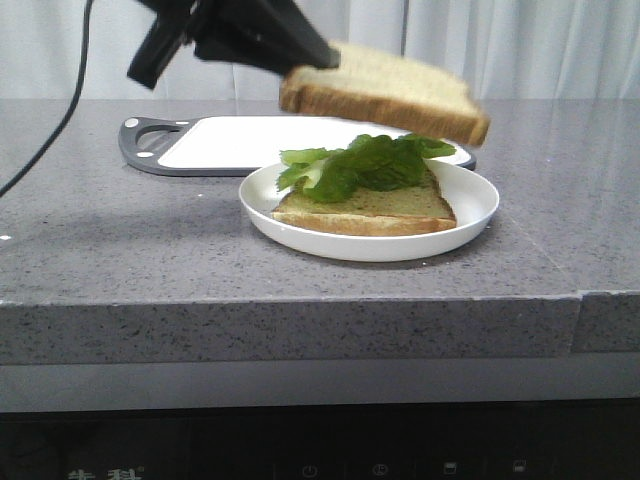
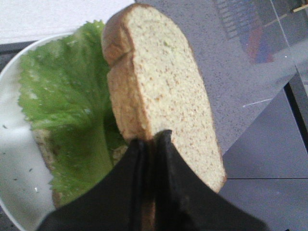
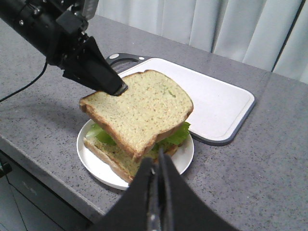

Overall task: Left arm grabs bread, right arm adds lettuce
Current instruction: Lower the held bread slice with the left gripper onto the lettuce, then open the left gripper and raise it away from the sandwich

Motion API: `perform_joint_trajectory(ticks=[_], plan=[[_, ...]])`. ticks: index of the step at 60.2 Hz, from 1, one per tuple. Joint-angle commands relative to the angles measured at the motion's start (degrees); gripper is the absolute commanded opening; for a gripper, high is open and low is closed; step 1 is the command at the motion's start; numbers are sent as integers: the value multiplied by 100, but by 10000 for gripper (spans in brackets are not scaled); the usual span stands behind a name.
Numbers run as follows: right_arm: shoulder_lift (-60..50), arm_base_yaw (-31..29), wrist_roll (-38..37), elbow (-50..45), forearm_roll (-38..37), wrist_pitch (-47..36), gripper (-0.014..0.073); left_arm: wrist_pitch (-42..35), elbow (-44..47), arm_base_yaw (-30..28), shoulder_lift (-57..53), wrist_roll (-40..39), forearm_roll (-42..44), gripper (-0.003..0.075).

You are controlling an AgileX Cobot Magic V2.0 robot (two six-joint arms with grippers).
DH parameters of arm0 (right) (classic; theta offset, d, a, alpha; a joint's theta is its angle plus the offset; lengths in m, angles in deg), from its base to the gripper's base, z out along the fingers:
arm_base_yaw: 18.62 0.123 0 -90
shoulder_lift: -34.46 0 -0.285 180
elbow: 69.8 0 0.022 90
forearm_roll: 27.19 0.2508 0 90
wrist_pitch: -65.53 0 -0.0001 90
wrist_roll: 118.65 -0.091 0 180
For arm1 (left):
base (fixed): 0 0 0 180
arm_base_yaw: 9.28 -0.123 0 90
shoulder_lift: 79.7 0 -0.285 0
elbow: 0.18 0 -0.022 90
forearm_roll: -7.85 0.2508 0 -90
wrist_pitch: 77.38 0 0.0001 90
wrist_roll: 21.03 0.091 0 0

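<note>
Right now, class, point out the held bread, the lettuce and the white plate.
bread [image 1: 385, 95]: front view, side crust of the raised slice.
lettuce [image 1: 365, 165]: front view, middle of the leaf on the lower slice.
white plate [image 1: 470, 200]: front view, bare right rim.

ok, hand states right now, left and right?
Left hand: closed on the bread, holding it in the air above the lettuce on the plate.
Right hand: closed, holding nothing.

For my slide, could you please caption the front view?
Left gripper holds bread above lettuce on the plated lower slice.
</note>
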Motion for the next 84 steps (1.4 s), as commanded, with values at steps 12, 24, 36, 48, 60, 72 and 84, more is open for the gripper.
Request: perform_joint_trajectory(ticks=[12,24,36,48,60,72,84], plan=[[22,-8,48,150,-9,-406,-62,42,-207,-49,22,46,-297,-20],[22,-8,48,150,-9,-406,-62,32,-207,-49,55,73,-252,139],[22,-8,48,150,-9,-406,-62,45,-207,-49,-42,73,-236,354],[22,-8,48,151,-9,-459,-62,52,-207,-231,-547,73,163,350],[33,-8,7,151,165,-432,-62,-121,-134,-600,-1233,73,452,69],[33,-39,-419,151,307,-617,-62,-1078,388,-737,-2227,73,1420,-21],[-290,-170,-419,-39,307,-731,-62,-2634,2083,-737,-4118,73,2217,-21]])
